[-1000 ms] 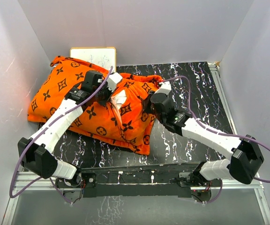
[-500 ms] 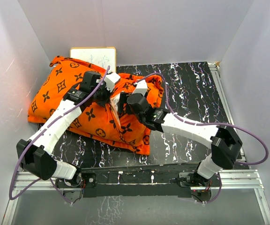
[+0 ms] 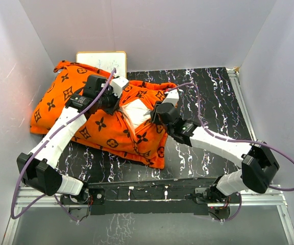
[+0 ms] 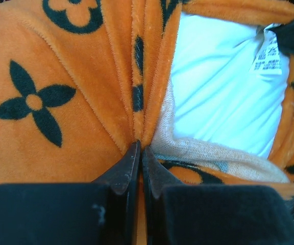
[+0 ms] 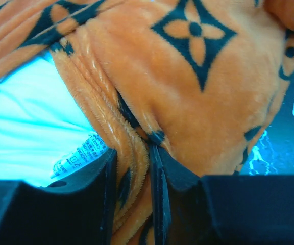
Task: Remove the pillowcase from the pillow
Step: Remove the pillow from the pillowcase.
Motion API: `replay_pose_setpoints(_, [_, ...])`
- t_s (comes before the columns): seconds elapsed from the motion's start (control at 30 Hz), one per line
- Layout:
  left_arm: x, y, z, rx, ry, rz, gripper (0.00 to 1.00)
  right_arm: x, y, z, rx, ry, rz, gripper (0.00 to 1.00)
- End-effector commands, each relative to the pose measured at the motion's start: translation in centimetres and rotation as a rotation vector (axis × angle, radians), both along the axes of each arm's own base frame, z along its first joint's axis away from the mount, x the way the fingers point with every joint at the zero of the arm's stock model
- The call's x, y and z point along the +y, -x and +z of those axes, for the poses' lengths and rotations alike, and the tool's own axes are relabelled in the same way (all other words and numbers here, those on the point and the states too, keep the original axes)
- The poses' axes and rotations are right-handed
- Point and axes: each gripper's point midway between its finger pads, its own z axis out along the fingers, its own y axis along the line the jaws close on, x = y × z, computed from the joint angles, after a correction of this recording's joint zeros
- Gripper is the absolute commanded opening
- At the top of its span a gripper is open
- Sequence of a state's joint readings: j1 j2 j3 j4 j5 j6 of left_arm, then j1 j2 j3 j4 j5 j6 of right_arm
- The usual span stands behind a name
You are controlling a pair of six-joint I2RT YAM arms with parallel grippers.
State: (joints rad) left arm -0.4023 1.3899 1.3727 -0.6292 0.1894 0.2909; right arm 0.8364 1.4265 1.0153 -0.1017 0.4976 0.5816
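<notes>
The orange pillowcase [image 3: 65, 102] with dark brown motifs lies on the left half of the table. Its mouth gapes in the middle, where the white pillow [image 3: 137, 113] shows. My left gripper [image 3: 115, 104] sits on the mouth's left side. In the left wrist view it [image 4: 140, 148] is shut on a pinched fold of the pillowcase [image 4: 60, 66], with the pillow [image 4: 223, 92] just to the right. My right gripper [image 3: 153, 113] is at the mouth's right side. In the right wrist view it [image 5: 131, 153] is closing on the folded orange hem [image 5: 188, 92], beside the pillow [image 5: 29, 122] and its care label [image 5: 78, 155].
A small framed whiteboard [image 3: 102, 61] leans against the back wall behind the pillowcase. The black marbled tabletop [image 3: 213, 97] lies bare to the right. Grey walls close in on the left, back and right.
My right gripper swung left over the mouth, came back to its right side and is closing on the hem there. The mouth now gapes wider and more white pillow shows. The left gripper kept its hold.
</notes>
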Motion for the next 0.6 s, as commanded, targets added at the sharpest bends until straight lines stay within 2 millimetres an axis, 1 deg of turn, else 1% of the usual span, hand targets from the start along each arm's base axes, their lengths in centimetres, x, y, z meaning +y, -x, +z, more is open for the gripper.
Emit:
replay_pose_setpoints(0.0, [1.8,1.8,-0.7,0.076,-0.039,0.029,0.0,-7.6,-1.1,-2.2,0.036,0.148,-0.168,0.27])
replay_pose_setpoints(0.07, [1.8,1.7,-0.7,0.076,-0.038,0.03,0.0,-8.4,-1.2,-2.8,0.049,0.149,-0.179,0.24])
replay_pose_setpoints(0.13, [1.8,1.8,-0.7,0.079,-0.036,0.027,0.0,-8.6,-1.3,-3.6,0.072,0.148,-0.178,0.21])
replay_pose_setpoints(0.23, [1.7,2.0,-0.7,0.087,-0.033,0.021,0.0,-8.7,-1.5,-4.7,0.097,0.146,-0.183,0.1])
replay_pose_setpoints(0.27, [1.6,2.1,-0.5,0.089,-0.026,0.015,0.0,-8.7,-1.9,-4.6,0.093,0.139,-0.181,0.08])
replay_pose_setpoints(0.3, [1.4,2.2,-0.2,0.089,-0.018,0.009,0.0,-8.6,-2.5,-4.1,0.075,0.124,-0.176,0.08])
replay_pose_setpoints(0.33, [1.2,2.3,0.3,0.089,-0.006,0.003,0.0,-8.4,-3.3,-3.0,0.05,0.099,-0.17,0.08])
replay_pose_setpoints(0.37, [1.0,2.4,0.8,0.089,0.005,-0.006,0.0,-8.2,-4.3,-1.4,0.017,0.066,-0.161,0.08])
replay_pose_setpoints(0.4, [0.8,2.6,1.3,0.094,0.014,-0.015,0.0,-8.1,-5.4,0.7,-0.03,0.031,-0.154,0.08])
replay_pose_setpoints(0.43, [0.7,2.7,1.9,0.093,0.022,-0.021,0.0,-8.0,-6.6,3.3,-0.086,-0.002,-0.151,0.08])
replay_pose_setpoints(0.5, [0.7,2.8,3.1,0.076,0.028,-0.03,0.0,-7.6,-8.7,9.1,-0.218,-0.068,-0.134,0.08])
replay_pose_setpoints(0.57, [1.0,2.8,4.0,0.061,0.029,-0.026,0.03,-7.0,-10.1,14.2,-0.326,-0.089,-0.114,0.08])
